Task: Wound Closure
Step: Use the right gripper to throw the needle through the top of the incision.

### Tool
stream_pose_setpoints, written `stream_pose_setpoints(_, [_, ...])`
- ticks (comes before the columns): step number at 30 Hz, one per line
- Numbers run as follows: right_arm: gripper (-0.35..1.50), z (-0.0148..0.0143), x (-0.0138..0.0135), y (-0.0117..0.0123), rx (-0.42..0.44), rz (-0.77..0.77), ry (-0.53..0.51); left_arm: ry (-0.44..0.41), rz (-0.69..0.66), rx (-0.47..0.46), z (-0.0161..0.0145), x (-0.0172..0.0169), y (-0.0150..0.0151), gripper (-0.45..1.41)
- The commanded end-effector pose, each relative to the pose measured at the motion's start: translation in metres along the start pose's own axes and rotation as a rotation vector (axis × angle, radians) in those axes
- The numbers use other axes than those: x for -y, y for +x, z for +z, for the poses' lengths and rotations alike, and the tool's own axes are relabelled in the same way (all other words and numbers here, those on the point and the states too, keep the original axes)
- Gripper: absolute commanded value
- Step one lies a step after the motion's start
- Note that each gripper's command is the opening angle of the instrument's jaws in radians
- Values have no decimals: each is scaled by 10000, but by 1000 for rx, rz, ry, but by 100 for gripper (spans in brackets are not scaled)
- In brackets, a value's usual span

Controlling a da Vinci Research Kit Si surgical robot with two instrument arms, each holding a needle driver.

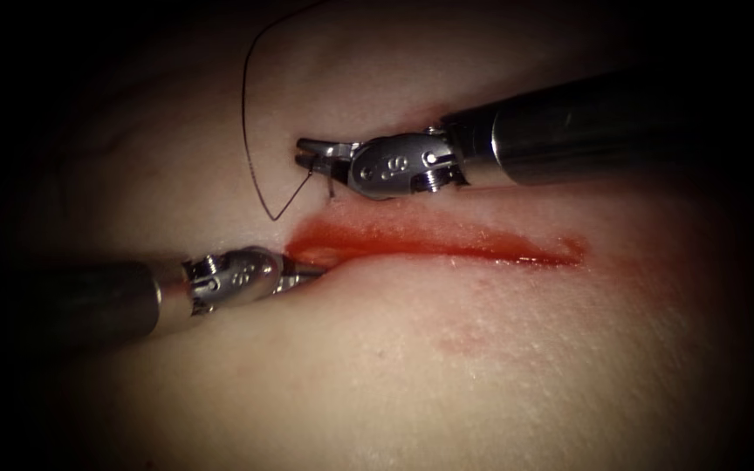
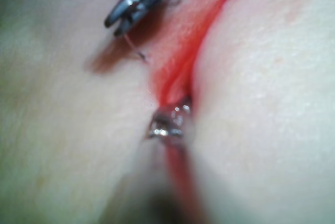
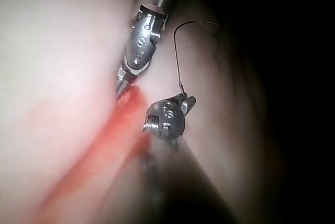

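Endoscope view: cut gapes unstitched, closure barely begun. My right gripper clenches the needle above the cut, thread trailing; left gripper sits in the cut's left end, state indeterminable

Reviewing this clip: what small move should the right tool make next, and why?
Probably a short wrist roll of the right arm's tool to drive the thin curved metal needle along its curve. Its jaws grip the needle, whose tip meets the pale tissue above the left end of the red cut, depth unclear. The left arm's tool rests at that end; the dark thread trails slack.
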Motion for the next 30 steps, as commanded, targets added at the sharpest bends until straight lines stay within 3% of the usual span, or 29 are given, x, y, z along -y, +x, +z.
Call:
stream_pose_setpoints(1, [-35,8,1,-5,3,15,0,-3,1,-1,10,-1,-2,-35])
stream_pose_setpoints(20, [-35,18,-23,-18,59,188,18,-2,3,-1,11,-2,-3,-35])
stream_pose_setpoints(30, [-35,22,-20,-19,137,324,100,-3,4,-1,10,-3,-3,-35])
